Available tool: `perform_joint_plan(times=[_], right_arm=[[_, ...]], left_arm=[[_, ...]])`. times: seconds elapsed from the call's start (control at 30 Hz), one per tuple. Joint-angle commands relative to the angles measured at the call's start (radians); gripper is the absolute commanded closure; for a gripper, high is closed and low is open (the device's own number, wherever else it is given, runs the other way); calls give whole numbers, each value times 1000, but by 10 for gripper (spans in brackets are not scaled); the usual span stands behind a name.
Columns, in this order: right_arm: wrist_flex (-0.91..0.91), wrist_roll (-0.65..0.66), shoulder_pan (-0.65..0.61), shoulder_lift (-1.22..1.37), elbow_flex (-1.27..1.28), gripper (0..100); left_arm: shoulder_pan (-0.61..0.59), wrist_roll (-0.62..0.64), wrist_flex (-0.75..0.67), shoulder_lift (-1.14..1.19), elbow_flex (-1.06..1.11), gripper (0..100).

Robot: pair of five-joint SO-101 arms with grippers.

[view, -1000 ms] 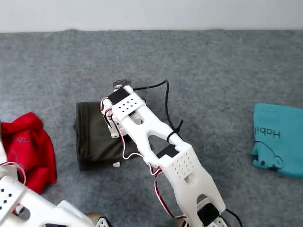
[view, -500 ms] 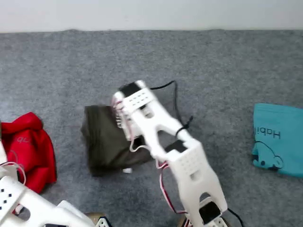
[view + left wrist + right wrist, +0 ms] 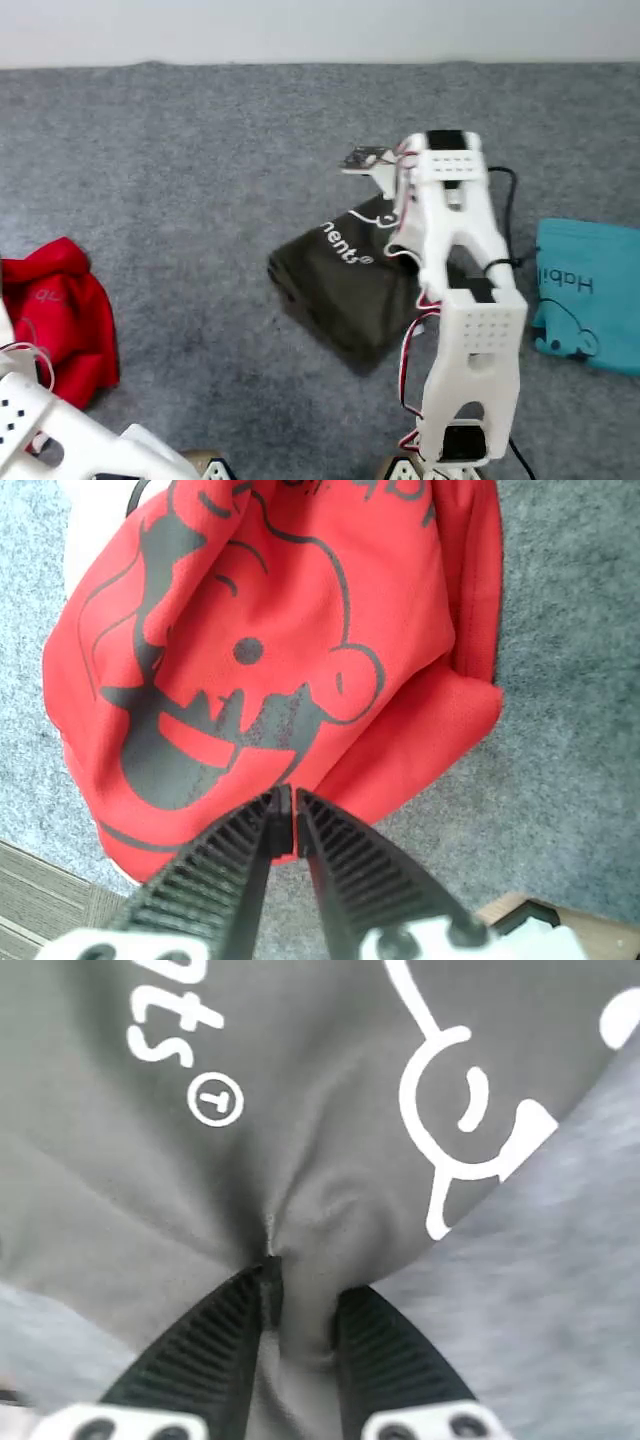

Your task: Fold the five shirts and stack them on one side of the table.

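White right arm (image 3: 470, 330): perforated panels (image 3: 478, 322), red-white wires (image 3: 406, 350), black cable (image 3: 512, 200).

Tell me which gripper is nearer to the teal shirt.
Right. The right gripper pinches the dark shirt, lying next to the teal shirt; the left gripper is over the red shirt, at the opposite side.

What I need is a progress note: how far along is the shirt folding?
Done: the teal shirt lies folded. In hand: the right gripper is shut on the folded dark shirt, near it but not stacked. Remaining: the red shirt lies crumpled under the left gripper.
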Motion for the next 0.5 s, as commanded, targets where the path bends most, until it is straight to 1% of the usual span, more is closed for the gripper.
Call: perform_joint_plan(times=[0.0, 0.13, 0.27, 0.3, 0.4, 0.47], right_arm=[[-96, 143, 25, -61, -80, 990], [-145, 245, -10, -61, -84, 990], [-177, 256, -38, -67, -84, 985], [-177, 256, -39, -70, -87, 964], [-174, 230, -33, -76, -89, 837], [-174, 126, -27, -99, -89, 797]], left_arm=[[-2, 0, -11, -17, -13, 985], [-2, 0, -11, -17, -10, 985], [-2, 0, -11, -17, -13, 985], [-2, 0, -11, -17, -13, 985], [-2, 0, -11, -17, -13, 985], [-2, -2, -11, -17, -12, 985]])
